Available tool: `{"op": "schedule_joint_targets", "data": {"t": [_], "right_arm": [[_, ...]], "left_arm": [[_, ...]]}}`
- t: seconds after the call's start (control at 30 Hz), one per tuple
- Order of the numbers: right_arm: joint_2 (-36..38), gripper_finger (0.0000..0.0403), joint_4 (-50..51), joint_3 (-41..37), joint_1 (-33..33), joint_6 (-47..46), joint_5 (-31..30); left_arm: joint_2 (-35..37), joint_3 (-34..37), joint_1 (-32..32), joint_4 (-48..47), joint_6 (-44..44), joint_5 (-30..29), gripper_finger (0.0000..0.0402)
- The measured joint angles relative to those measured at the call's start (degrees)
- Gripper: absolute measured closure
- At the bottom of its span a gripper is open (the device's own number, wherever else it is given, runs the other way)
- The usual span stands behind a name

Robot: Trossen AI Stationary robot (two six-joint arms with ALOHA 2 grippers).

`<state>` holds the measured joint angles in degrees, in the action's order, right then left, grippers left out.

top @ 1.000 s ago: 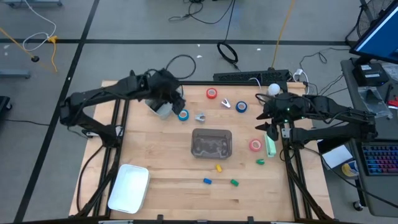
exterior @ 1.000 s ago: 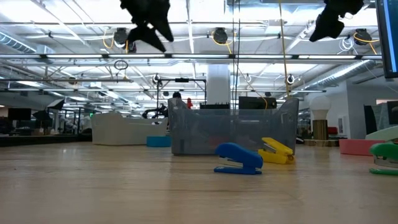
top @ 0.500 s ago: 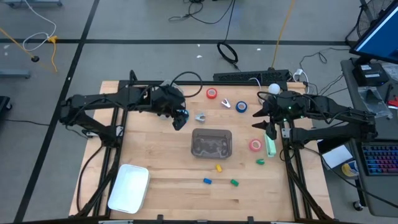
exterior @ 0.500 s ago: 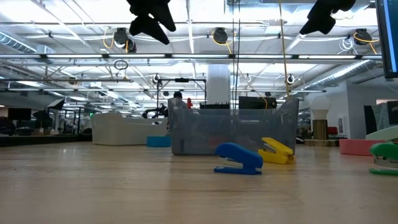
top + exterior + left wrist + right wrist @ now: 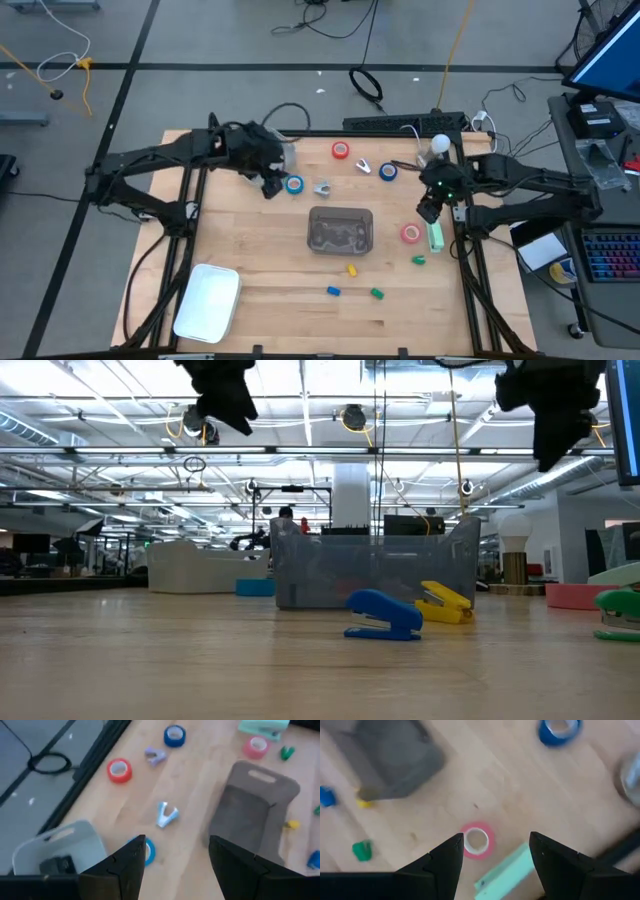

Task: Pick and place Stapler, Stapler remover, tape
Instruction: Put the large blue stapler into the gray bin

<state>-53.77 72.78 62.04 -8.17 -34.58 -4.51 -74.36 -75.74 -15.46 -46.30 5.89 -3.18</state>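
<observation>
The right gripper [image 5: 495, 851] hangs spread and empty right above the pink-red tape roll [image 5: 477, 840] — it lies flat, just beside the mint stapler [image 5: 505, 871] (right arm clearly nearer). The left gripper [image 5: 175, 857], also spread, hovers by the light-blue tape roll [image 5: 294, 184].

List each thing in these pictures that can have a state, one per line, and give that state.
Left tool: open, empty, above the light blue tape.
Right tool: open, empty, above the pink-red tape.
Grey bin: upright, open-topped.
White tray: flat on the table, nothing in it.
Mint green stapler: lying on the table.
Red tape: lying flat.
Dark blue tape: lying flat.
</observation>
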Motion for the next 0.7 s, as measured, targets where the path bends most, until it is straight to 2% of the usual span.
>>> {"op": "schedule_joint_targets", "data": {"t": [0.13, 0.23, 0.37, 0.53, 0.7], "right_arm": [[-0.84, 0.0181, 2.22, 0.00, 1.83, -10.41, -1.87], [-1.77, 0.0181, 3.68, 0.02, 3.54, -17.34, -1.62], [-4.31, 0.0181, 6.63, 0.02, 6.53, -25.75, -1.18], [-8.93, 0.0181, 7.79, 0.02, 9.96, -33.78, 0.21], [-13.05, 0.0181, 8.28, 0.02, 13.28, -40.08, 0.26]], "left_arm": [[7.84, 8.48, -5.52, 7.95, -3.28, 10.23, 0.0183], [13.96, 14.82, -8.10, 10.40, -3.23, 14.03, 0.0183], [22.34, 21.16, -8.91, 12.88, -2.21, 14.14, 0.0183], [30.91, 29.15, -8.23, 21.49, 3.71, 14.10, 0.0183], [34.53, 36.14, -4.25, 30.82, 8.02, 13.62, 0.0183]]}}
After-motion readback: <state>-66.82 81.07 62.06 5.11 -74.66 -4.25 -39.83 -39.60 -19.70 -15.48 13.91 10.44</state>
